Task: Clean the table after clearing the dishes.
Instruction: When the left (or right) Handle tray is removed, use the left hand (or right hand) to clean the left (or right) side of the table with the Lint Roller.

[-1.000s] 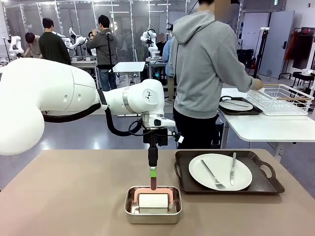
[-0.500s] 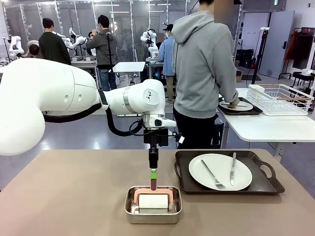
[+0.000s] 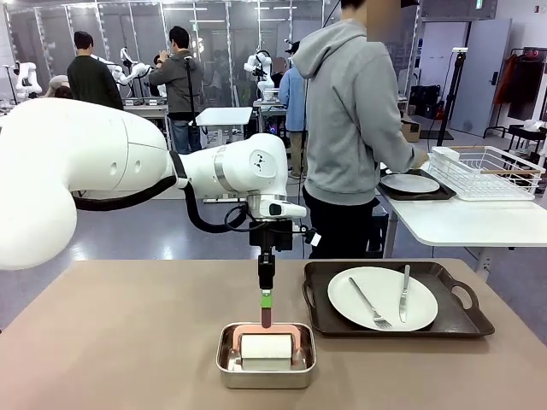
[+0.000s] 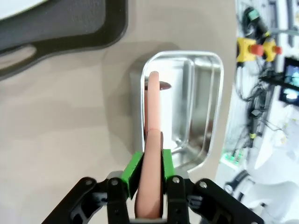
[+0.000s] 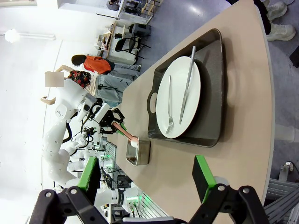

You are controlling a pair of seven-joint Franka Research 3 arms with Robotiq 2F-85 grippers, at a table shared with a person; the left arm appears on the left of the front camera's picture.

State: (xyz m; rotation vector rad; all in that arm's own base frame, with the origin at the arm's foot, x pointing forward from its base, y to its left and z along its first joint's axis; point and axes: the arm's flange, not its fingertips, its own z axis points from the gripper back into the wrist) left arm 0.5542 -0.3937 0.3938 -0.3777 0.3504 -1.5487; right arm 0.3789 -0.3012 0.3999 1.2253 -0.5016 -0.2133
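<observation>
The taupe table (image 3: 128, 342) carries a dark brown handled tray (image 3: 453, 323) at the right, with a white plate (image 3: 382, 297), a fork (image 3: 369, 304) and a knife (image 3: 404, 293) on it. My left gripper (image 3: 266, 303) points down at a slant and is shut on the pink handle (image 4: 153, 116) of a white roller (image 3: 266, 346), which rests in a small steel pan (image 3: 226, 369). My right gripper (image 5: 147, 179) is open, high off the table's end, with its green pads (image 5: 202, 176) wide apart. That view shows the tray (image 5: 212, 116) and plate (image 5: 180, 95) from afar.
A person in a grey hoodie (image 3: 355, 120) stands at the far edge, turned toward a white side table (image 3: 461, 224). On it are a second dark tray (image 3: 444, 193) with a plate (image 3: 410, 183) and a white wire rack (image 3: 487, 171). Bare tabletop spreads left of the pan.
My left gripper and the roller stay almost in place, a touch higher. The person's hand has moved from the wire rack to the far plate, whose cutlery is gone.
</observation>
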